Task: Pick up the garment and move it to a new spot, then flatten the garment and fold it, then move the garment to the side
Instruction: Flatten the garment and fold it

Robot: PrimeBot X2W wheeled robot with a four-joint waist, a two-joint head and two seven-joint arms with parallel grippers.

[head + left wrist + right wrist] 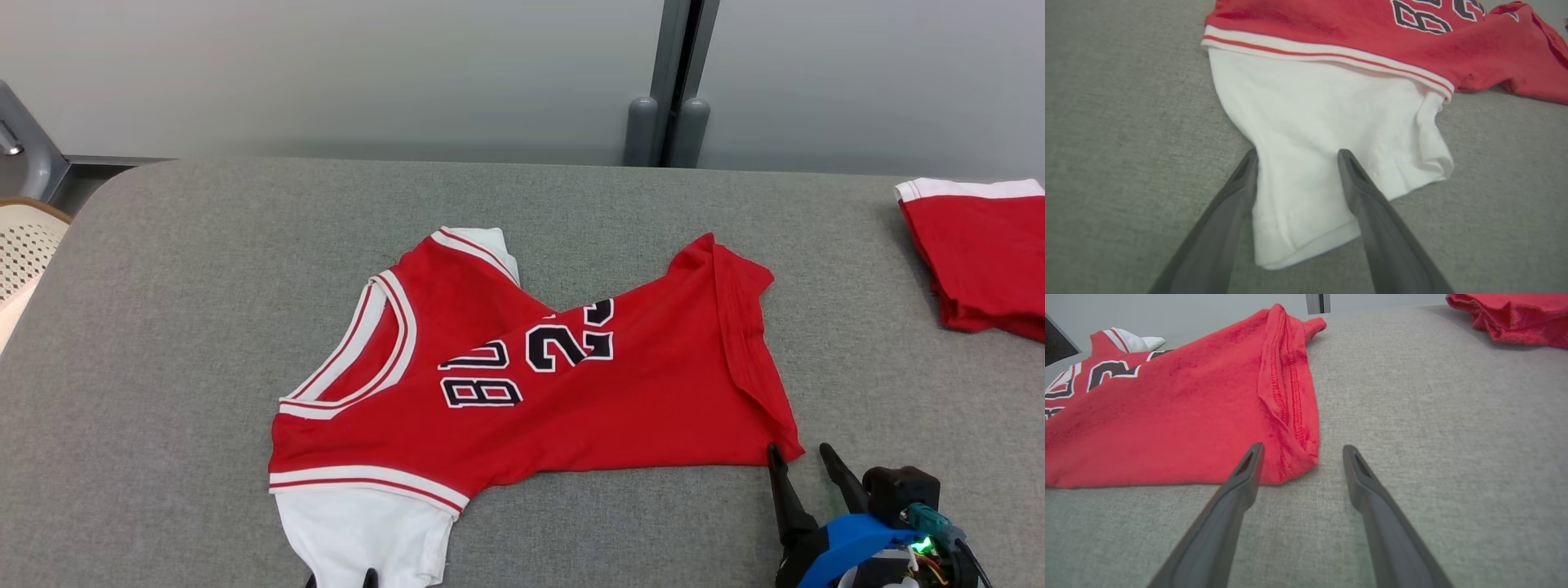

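One shirt (588, 400): we see it red.
Left gripper (1298, 152): spread wide, empty, over shirt's sleeve.
Right gripper (1302, 446): spread wide, empty, beside shirt's hem.

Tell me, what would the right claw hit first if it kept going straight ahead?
Most likely the jersey: its hem corner lies just ahead of the open right gripper, toward one side. The other side faces bare table. Its height above the cloth is unclear.

The right gripper (798, 449) has long dark fingers (788, 500), a blue collar (857, 535) and green light (922, 545).
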